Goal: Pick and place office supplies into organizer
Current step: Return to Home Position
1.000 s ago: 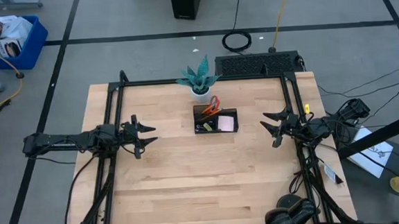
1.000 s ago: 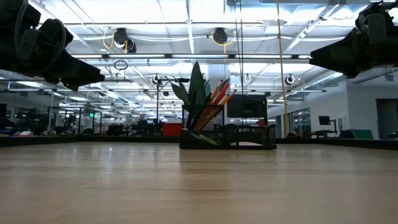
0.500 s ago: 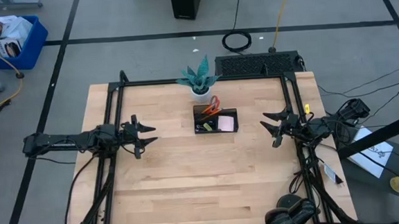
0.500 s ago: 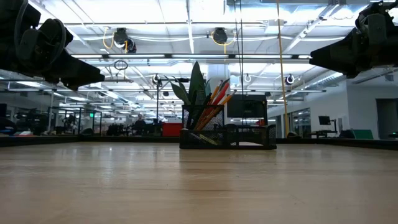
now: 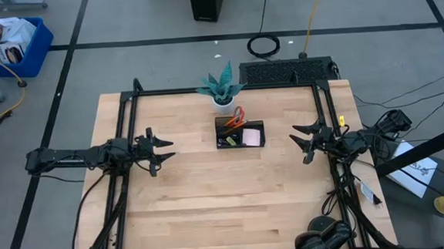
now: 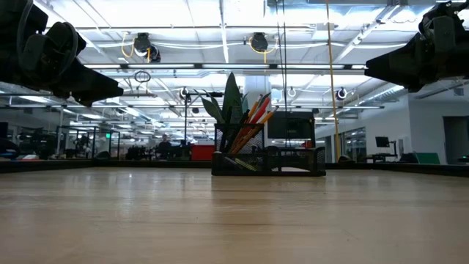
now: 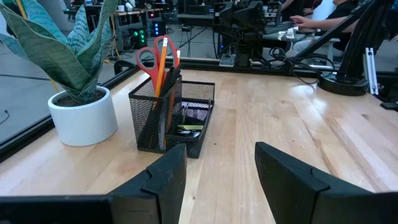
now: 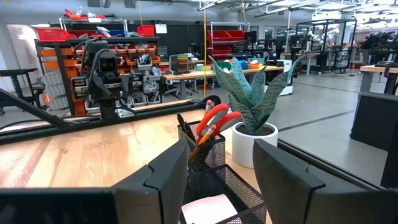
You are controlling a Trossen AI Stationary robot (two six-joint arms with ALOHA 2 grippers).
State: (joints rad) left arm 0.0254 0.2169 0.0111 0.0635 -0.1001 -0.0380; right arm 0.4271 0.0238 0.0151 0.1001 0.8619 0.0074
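The left gripper [image 5: 164, 148] is raised over the left side of the table [image 5: 212, 210]. I read its fingers as about half open with nothing between them. The right gripper [image 5: 294, 135] is in the same condition over the right side, with fingers partly open and empty. The two grippers face each other, tips pointing inward. In the low view both hang clear above the wood.

The organizer [image 5: 263, 135] stands on the table between the two grippers. It is well apart from both, somewhat nearer the right one, and a little to the far side of the line joining them. Each wrist camera shows it ahead of that arm's open fingers, untouched.

Contents as observed:
- **Taller compartment** (on the left gripper's side): red-handled scissors [image 5: 237, 114] stand upright, handles up. Orange pencils [image 7: 160, 65] and black pens [image 8: 185, 127] lean alongside them.
- **Lower compartment** (toward the right gripper): a pink sticky-note pad [image 5: 250, 137] lies flat.
- **Low section, nearer the left gripper:** a small yellow-green item [image 5: 224, 140] rests here. I cannot tell its exact kind.

A white pot [image 5: 223, 103] with a teal plant stands just beside the organizer, on the side away from both grippers.
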